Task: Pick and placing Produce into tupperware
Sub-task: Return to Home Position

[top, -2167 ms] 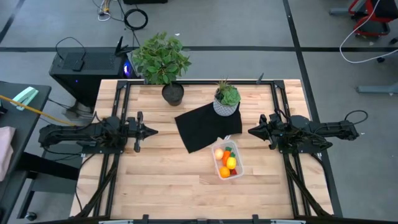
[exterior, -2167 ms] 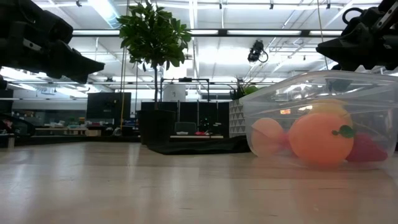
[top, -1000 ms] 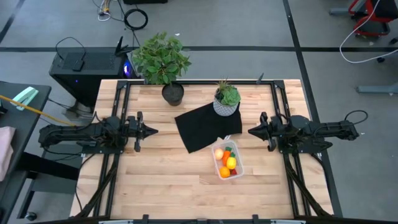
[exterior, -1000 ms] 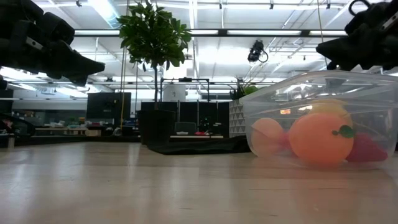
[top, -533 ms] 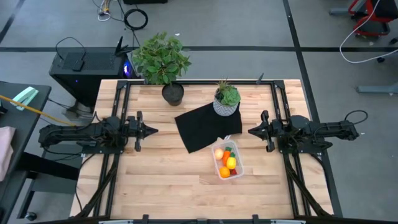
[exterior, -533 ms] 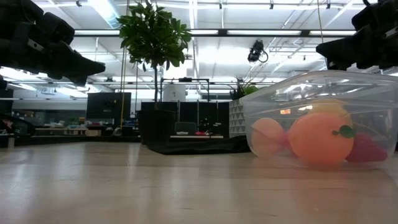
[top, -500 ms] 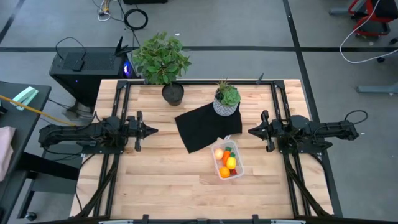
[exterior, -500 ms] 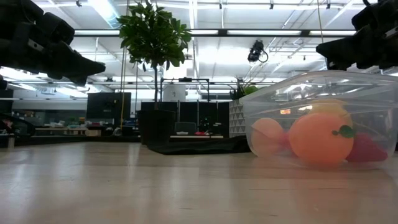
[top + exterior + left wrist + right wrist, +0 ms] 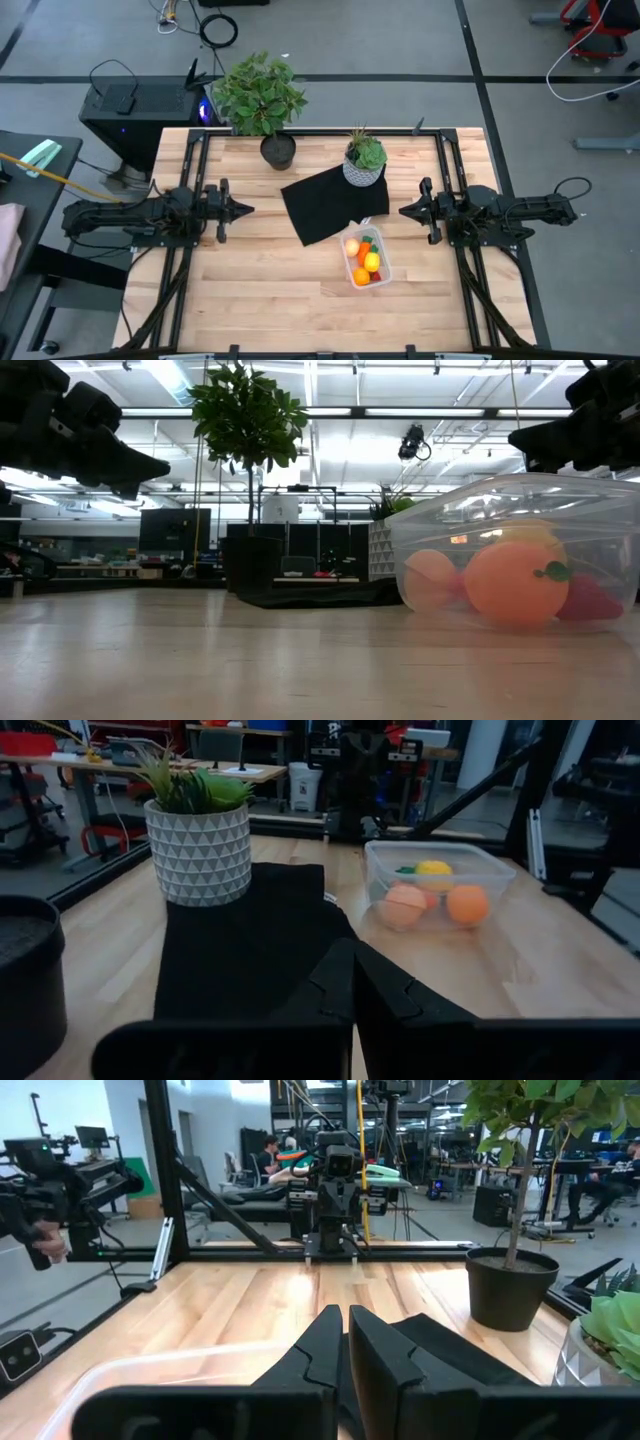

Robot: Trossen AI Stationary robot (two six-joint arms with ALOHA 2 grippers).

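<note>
Seen from above, the left claw (image 9: 247,210) hangs over the bench (image 9: 250,290) at the 9 o'clock side, pointing toward 3 o'clock. Its wrist view shows the two fingers pressed together, holding nothing. The right claw (image 9: 404,211) hangs at the 3 o'clock side, pointing toward 9 o'clock. Its fingers are likewise closed tight with nothing between them. Both claws are well apart from the task items.

The tupperware (image 9: 470,505) stands on the bench at about 4 o'clock from the bench centre. Its far corner is just short of the near edge of the black mat (image 9: 320,208). All visible produce lies inside it:
- The orange ball (image 9: 515,582) and the pinkish-red ball (image 9: 430,578) rest on the container floor.
- The yellow piece (image 9: 371,261) lies between them.
- The carrot (image 9: 366,246) lies just beside the yellow piece.
- A red piece (image 9: 590,601) sits to the right of the orange ball.

The patterned pot (image 9: 363,172) stands on the mat's 1 o'clock corner. The large plant (image 9: 258,92) stands near the bench's 12 o'clock edge.
</note>
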